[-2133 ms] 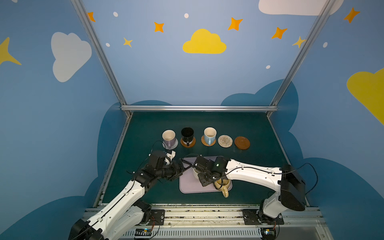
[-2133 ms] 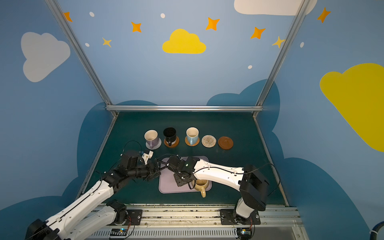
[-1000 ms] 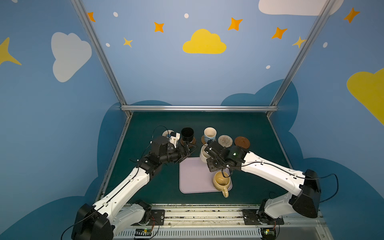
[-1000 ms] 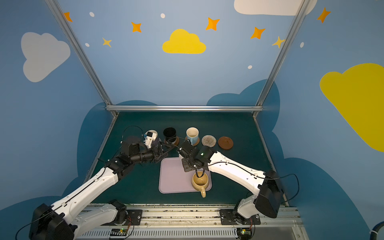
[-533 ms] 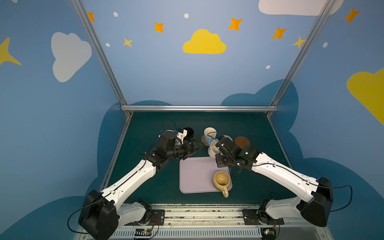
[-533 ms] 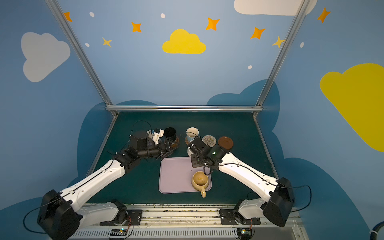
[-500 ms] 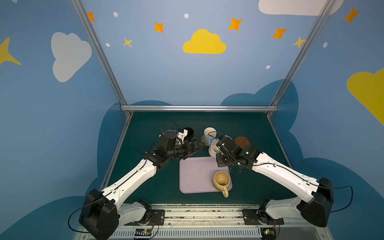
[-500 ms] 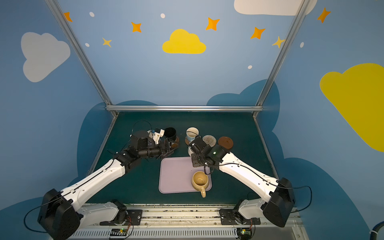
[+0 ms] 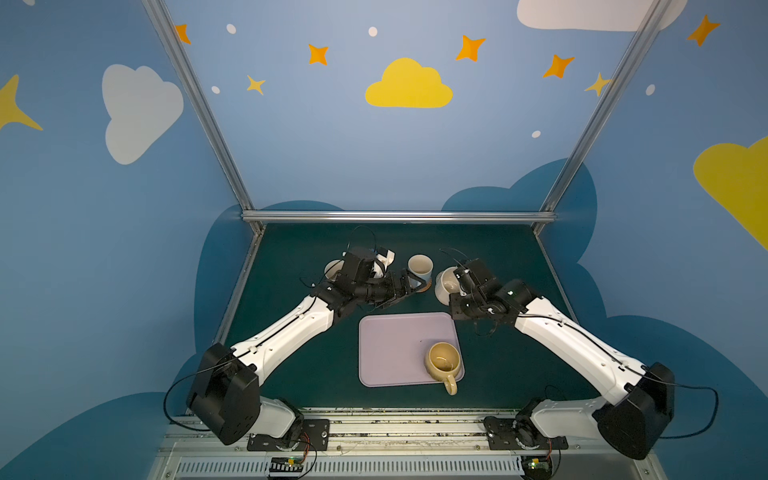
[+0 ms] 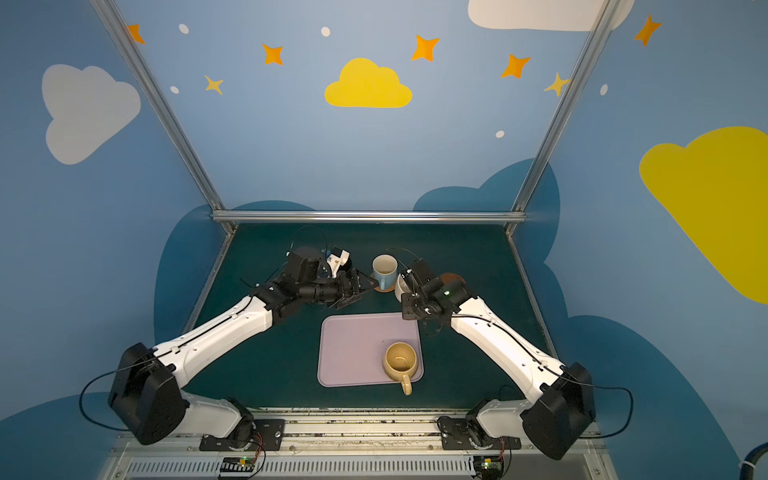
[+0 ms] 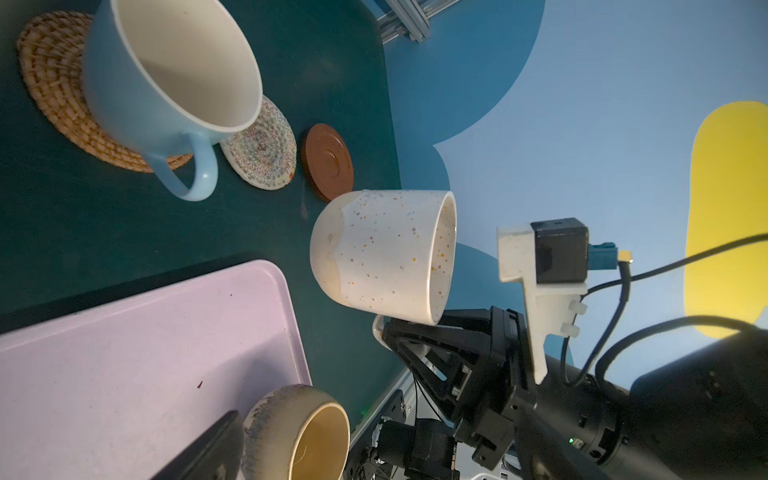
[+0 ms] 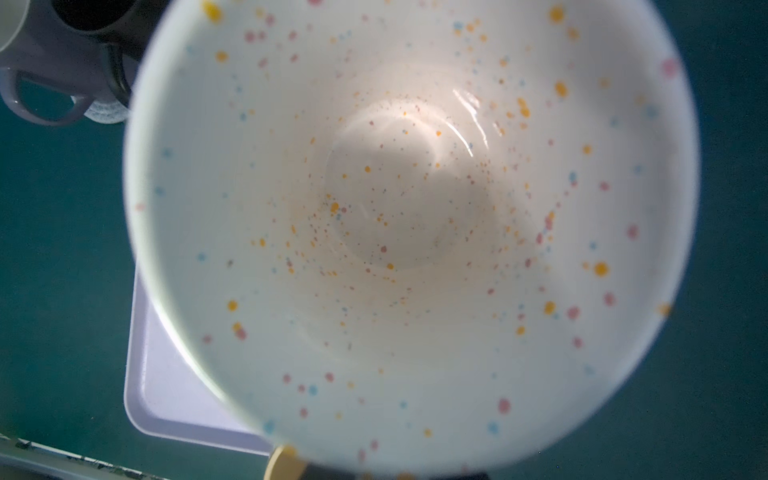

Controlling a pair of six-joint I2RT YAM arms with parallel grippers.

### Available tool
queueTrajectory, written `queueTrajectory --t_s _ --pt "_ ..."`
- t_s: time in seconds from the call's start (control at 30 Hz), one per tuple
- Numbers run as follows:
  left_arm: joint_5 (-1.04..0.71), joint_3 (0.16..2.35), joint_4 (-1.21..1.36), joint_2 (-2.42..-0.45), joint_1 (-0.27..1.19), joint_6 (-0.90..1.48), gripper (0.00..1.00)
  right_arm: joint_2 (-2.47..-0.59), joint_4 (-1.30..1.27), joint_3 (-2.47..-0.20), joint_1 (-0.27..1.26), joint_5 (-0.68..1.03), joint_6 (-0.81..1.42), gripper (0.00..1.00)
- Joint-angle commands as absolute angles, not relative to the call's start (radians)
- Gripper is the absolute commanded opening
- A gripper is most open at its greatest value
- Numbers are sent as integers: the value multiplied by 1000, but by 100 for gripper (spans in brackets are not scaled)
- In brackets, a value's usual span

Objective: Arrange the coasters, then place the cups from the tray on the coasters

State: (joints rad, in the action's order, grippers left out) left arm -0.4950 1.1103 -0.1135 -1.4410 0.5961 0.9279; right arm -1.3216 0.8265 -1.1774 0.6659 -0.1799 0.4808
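The right claw point(image 11: 388, 332), clamped on the handle of the speckled cream mug point(image 9: 445, 286), had lifted it clear of the lilac tray point(image 9: 390, 353). It had carried the mug to the back row of the worktop point(image 9: 291, 249); two seconds earlier it was still down at the tray. We saw the mug held in the air, tilted, near the cream woven coaster point(image 11: 262, 153) and the bare brown wooden coaster point(image 11: 328, 160). The top views hid the woven disc, so we could not say whether the mug hung squarely above it. The left claw point(image 9: 405, 289), spread wide and empty, had swung from the tray to just beside the light blue mug point(image 9: 420, 268), which stood on its orange-tan woven coaster point(image 11: 54, 83). Only the mustard mug point(image 9: 444, 361) remained on the tray. We judged the fourth cup about to be levelled and set down, with one more to fetch.
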Motion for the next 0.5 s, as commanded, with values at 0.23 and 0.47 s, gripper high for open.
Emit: queueTrajectory --t_s 0.23,0.47 --pt "-483 1235 -173 -1555 621 852 100 -1363 727 -1195 561 -129 425 0" --pt "-429 1274 -182 -1624 642 836 100 -1422 683 -1205 490 -69 390 0"
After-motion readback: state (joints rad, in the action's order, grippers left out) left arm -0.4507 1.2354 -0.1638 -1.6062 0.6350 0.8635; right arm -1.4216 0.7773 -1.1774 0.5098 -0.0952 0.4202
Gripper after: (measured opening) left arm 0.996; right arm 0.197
